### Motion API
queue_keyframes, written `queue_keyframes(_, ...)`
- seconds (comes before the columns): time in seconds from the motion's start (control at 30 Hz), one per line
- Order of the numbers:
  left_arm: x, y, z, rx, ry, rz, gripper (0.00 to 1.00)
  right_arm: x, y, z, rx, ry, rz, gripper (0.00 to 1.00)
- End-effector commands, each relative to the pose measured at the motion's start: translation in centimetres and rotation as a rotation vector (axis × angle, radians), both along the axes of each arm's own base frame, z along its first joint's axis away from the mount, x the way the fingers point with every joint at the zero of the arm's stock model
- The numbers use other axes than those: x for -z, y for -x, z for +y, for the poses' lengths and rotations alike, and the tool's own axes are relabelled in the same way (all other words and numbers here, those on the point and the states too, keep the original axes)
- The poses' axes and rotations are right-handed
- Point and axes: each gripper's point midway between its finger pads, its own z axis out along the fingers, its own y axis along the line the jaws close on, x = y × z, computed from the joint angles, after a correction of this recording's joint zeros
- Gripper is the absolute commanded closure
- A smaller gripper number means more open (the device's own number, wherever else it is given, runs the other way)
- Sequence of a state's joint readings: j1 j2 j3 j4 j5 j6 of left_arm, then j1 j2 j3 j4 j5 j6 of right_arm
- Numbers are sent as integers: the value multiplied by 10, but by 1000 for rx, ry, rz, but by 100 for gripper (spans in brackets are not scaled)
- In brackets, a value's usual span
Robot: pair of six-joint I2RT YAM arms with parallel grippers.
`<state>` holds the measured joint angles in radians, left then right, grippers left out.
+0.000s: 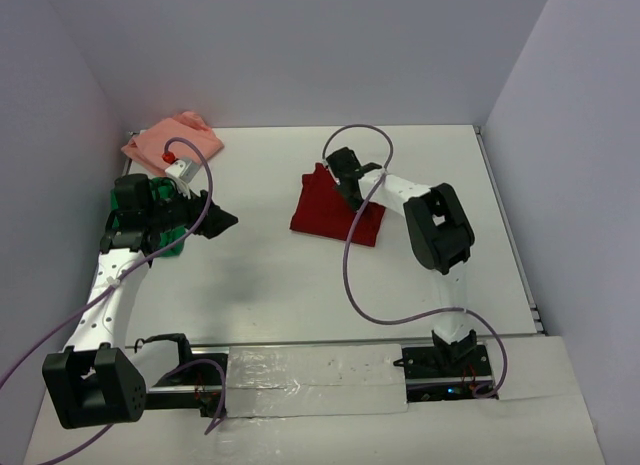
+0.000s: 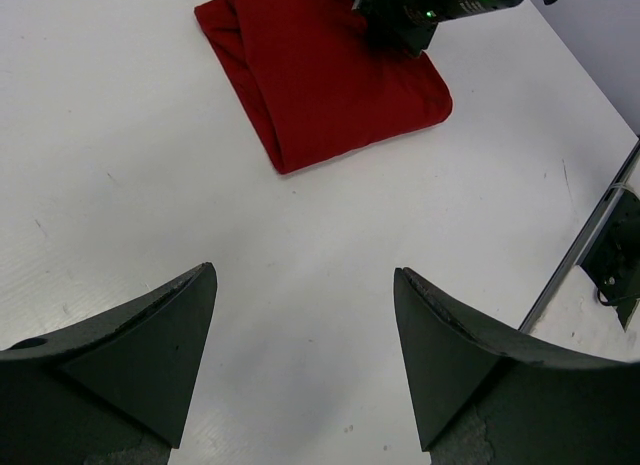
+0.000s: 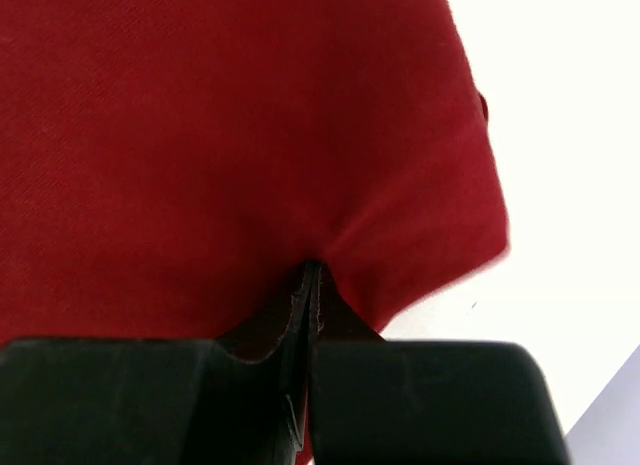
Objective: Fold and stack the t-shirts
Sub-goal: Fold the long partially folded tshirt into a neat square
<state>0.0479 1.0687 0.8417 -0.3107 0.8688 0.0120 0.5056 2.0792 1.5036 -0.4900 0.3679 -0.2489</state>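
Observation:
The dark red t-shirt (image 1: 322,217) lies folded near the middle of the table, and it also shows in the left wrist view (image 2: 330,85). My right gripper (image 1: 351,193) is down on its far right part. In the right wrist view the jaws (image 3: 312,272) are shut, pinching a pucker of the red cloth (image 3: 200,135). My left gripper (image 1: 228,222) hovers at the left, open, with only bare table between its fingers (image 2: 305,275). The bright green t-shirt (image 1: 166,249) lies mostly hidden under the left arm. The salmon pink t-shirt (image 1: 172,139) sits folded at the back left.
Walls close the table (image 1: 270,285) at the back and on both sides. The right arm's purple cable (image 1: 350,265) loops over the table in front of the red shirt. The table's front edge rail (image 2: 590,235) shows in the left wrist view.

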Motion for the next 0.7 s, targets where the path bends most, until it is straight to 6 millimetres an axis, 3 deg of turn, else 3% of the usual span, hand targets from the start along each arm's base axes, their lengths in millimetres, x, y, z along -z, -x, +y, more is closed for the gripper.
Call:
queue_keyframes(0.0, -8, 0, 0, 20, 2, -44, 19, 2, 11, -6, 59, -21, 97, 100)
queue_keyframes(0.03, -9, -1, -1, 20, 1, -45, 19, 2, 12, -6, 68, -23, 105, 100)
queue_keyframes(0.13, -8, -2, 1, 7, -4, -41, 19, -3, 15, -1, 45, -51, 114, 84)
queue_keyframes(0.17, -8, -4, 2, 2, -5, -41, 19, -19, 9, 5, 33, -96, 62, 63)
queue_keyframes(0.23, -8, -5, 3, -6, -5, -41, 19, -27, 13, 6, 10, -128, 26, 50)
queue_keyframes(0.27, -10, -9, 5, -23, -13, -52, 19, -55, 7, 11, -3, -180, -59, 40)
queue_keyframes(0.33, -12, -12, 7, -40, -19, -62, 19, -69, 10, 12, -19, -216, -104, 35)
queue_keyframes(0.37, -18, -20, 9, -57, -30, -104, 19, -95, 8, 15, -34, -257, -171, 35)
queue_keyframes(0.4, -20, -24, 10, -90, 1, -76, 18, -102, 11, 16, -47, -272, -191, 35)
queue_keyframes(0.43, -22, -28, 11, -97, 1, -85, 18, -124, 12, 18, -62, -306, -238, 33)
queue_keyframes(0.5, -31, -39, 9, -110, 13, -98, 18, -148, 17, 25, -102, -352, -282, 31)
queue_keyframes(0.57, -37, -45, 0, -89, 6, -104, 18, -161, 21, 30, -130, -377, -294, 30)
queue_keyframes(0.67, -22, -52, -22, -34, -25, -56, 18, -161, 36, 41, -184, -386, -236, 26)
